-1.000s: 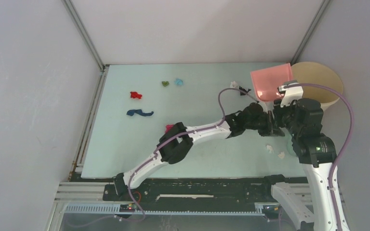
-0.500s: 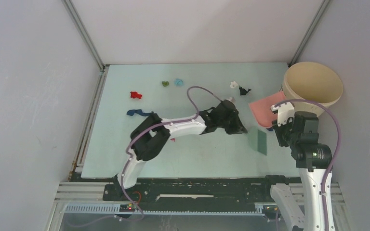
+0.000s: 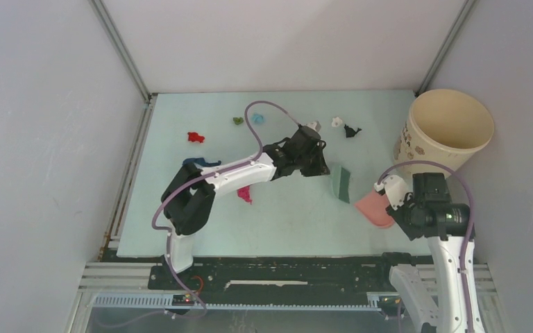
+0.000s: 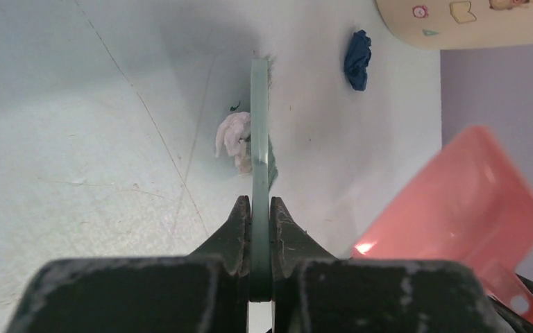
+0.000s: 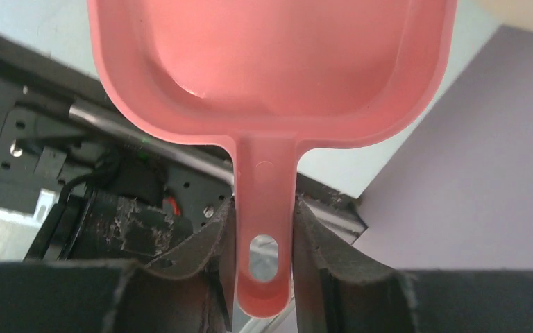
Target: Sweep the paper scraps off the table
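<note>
Moved: dustpan [image 3: 373, 207] down from bucket [image 3: 444, 132] to near-right table [image 3: 284, 222] edge, brush [image 4: 259, 139] swung left. Left gripper [image 4: 260, 208] clamps brush edge-on beside white scrap [image 4: 232, 137], ready to push. Right gripper [image 5: 264, 218] pinches the handle, pan empty. Other paper scraps [image 3: 196, 137] lie scattered far-side.

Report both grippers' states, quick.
Left gripper: shut on the brush.
Right gripper: shut on the dustpan, by its handle.

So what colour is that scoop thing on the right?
Salmon pink dustpan; clearest in the right wrist view.
</note>
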Available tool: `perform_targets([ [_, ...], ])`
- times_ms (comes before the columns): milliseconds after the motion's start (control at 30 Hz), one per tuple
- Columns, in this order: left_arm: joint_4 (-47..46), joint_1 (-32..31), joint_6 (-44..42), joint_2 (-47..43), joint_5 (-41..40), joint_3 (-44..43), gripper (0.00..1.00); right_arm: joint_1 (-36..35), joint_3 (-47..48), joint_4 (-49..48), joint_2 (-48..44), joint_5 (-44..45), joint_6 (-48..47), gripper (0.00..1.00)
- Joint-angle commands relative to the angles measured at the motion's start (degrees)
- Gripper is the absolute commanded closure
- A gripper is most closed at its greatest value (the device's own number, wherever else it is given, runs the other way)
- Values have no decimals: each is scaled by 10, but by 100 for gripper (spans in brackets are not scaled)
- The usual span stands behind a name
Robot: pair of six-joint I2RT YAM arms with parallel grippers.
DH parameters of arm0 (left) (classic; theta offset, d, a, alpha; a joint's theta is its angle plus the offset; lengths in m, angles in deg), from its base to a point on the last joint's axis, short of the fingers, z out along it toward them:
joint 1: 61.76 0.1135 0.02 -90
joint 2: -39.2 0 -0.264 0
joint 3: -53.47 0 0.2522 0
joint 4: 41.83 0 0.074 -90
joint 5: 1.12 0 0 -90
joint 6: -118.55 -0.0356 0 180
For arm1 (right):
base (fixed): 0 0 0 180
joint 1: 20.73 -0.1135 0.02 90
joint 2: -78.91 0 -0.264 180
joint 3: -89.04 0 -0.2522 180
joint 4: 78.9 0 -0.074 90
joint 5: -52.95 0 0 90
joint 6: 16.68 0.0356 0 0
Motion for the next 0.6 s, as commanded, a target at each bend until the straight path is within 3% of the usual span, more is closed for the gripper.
perform_targets([
  [0,68,-1,-105,-68,-32,-45,100,2,-28,57,25,3,-42,100],
  [333,227,-2,-245,-96,-102,-176,100,-24,-103,10,85,-49,-63,100],
  [567,447,-3,-370,47,-262,-429,100,-88,-117,-38,118,-44,-31,100],
])
